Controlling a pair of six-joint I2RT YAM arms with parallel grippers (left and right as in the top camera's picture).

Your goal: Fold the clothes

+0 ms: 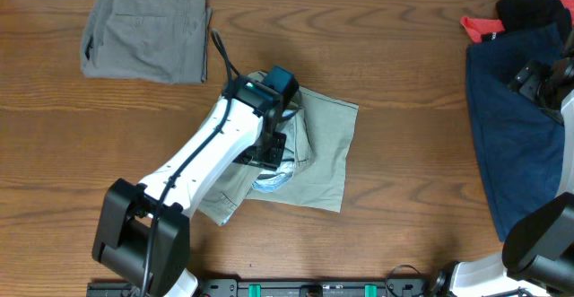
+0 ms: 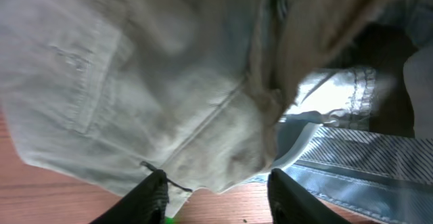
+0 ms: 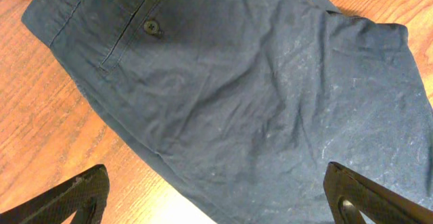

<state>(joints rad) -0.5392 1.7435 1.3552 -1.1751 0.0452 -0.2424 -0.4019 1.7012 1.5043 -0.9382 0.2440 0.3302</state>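
Looking down at the table [image 1: 404,55], I see a brown wood-grain top with a smooth, faintly glossy finish and 3 pairs of cotton shorts laid across it; nothing of the room beyond the tabletop shows. The khaki shorts [image 1: 323,158] lie near the middle in a soft, rumpled, roughly square heap, partly folded over on themselves. Their pale blue striped waistband lining [image 2: 358,163] is turned out at the near edge. Up close the cloth is a fine matte weave with a stitched pocket outline and creases running across it. The left gripper [image 2: 216,180] sits right over these shorts at the end of a white arm [image 1: 193,158]. Its 2 black fingers [image 2: 150,197] stand partly apart, with the khaki hem just past their tips and nothing pinched between them. The grey-olive shorts [image 1: 148,30] rest at the far left corner, folded into a neat flat rectangle, well apart from the khaki pair. The navy shorts [image 1: 511,135] lie at the right edge, flat and mostly smooth, with a dark button [image 3: 151,26] by a welt pocket and faint pale scuffs on the fabric. The right gripper [image 3: 216,173] hovers above them with its fingers spread wide, holding nothing. Beyond the navy pair sit a coral-red cloth [image 1: 482,26] and a black cloth [image 1: 535,8].
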